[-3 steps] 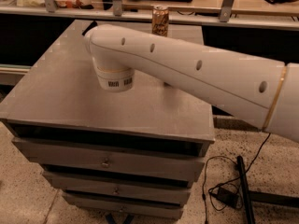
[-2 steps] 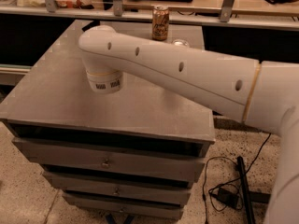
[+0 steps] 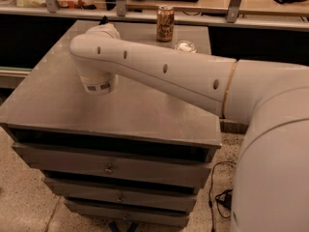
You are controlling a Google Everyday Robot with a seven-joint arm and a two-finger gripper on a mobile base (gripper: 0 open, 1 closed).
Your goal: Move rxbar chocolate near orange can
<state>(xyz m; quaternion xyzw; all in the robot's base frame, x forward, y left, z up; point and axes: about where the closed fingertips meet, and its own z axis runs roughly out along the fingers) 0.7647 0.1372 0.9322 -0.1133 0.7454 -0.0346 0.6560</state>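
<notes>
The orange can stands upright at the back of the grey cabinet top, right of its middle. It is golden-orange with dark lettering and a silver top. My white arm reaches in from the right across the cabinet top. Its wrist hangs over the left half. Of my gripper only a small dark tip shows behind the wrist, near the back left of the top, well over a can's height left of the orange can. The rxbar chocolate is hidden or out of view.
A small clear round object lies just right of and in front of the can. The cabinet has several drawers below. A shelf with metal posts runs behind it. Black cables lie on the floor at the right.
My arm has swung left across the cabinet top and its wrist is now further left. The round object beside the can has come into view. The can has not moved.
</notes>
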